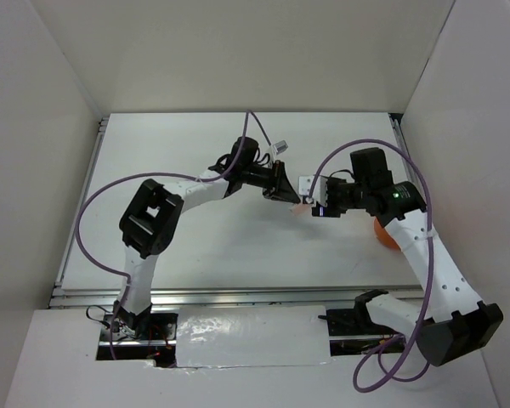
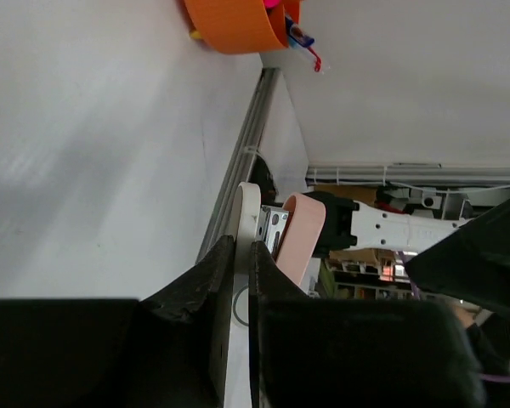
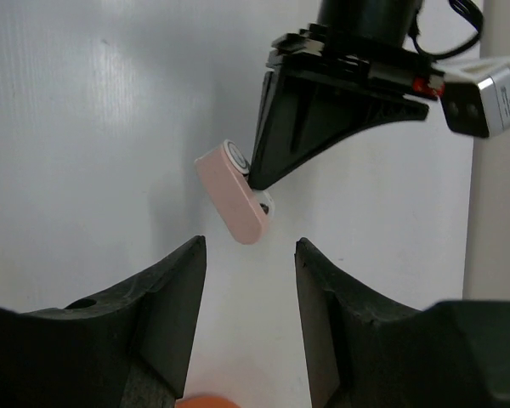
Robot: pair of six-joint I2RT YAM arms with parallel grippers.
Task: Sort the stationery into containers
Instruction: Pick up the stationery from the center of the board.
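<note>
Pink and white stapler hangs in the air above the white tabletop [image 1: 195, 246], near the middle. The left fingers [image 3: 280, 144] are closed on it. They pinch only its top corner, so it tilts down. The right fingers [image 3: 166, 297] are open and sit just in front of it, not touching it. It looks like the stapler is being passed from one arm to the other.

To do this well, I think the right fingers should slide forward until the low end of the stapler sits between them. Then they should squeeze its flat sides. The left fingers should let go only when that squeeze is firm, or the stapler may drop. The pinch is very small, so the move should be slow, with no bumps.

One orange cup [image 1: 382, 235] stands at the right side of the tabletop, close by the right arm. A red and blue pen [image 2: 304, 42] pokes out past its rim. I cannot tell what else is inside.
</note>
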